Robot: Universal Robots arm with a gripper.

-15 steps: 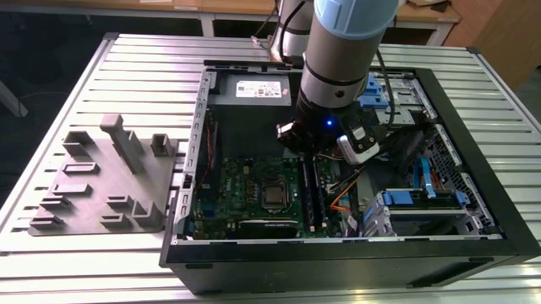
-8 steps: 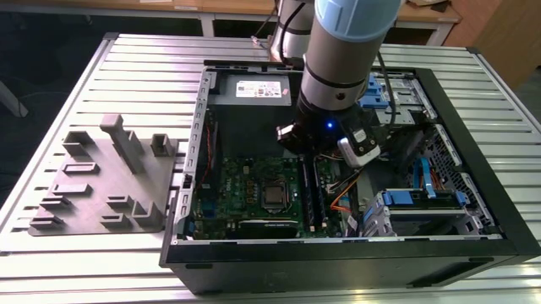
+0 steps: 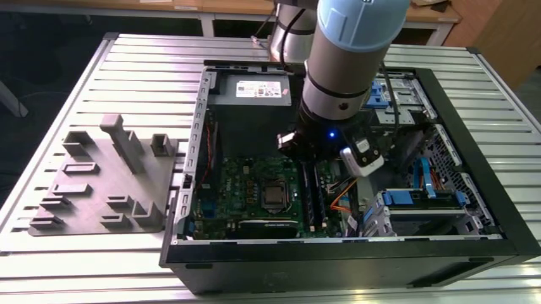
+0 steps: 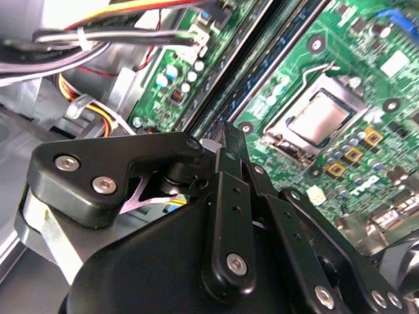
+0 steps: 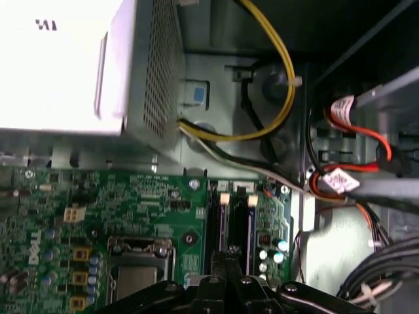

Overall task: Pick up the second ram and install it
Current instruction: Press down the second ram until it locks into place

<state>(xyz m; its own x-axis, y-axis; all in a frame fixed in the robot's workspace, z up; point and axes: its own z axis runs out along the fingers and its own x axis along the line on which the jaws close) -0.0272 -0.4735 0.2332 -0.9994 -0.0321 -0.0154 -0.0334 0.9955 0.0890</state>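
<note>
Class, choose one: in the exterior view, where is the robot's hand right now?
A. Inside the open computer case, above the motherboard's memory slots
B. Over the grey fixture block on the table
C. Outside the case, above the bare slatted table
A: the hand sits inside the open computer case, above the motherboard and its memory slots.

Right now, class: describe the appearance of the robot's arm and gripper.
The arm is a thick silver-grey cylinder with a pale blue cap, a dark band and a small blue light. The gripper is black, built from jointed linkage bars with silver screws.
</note>
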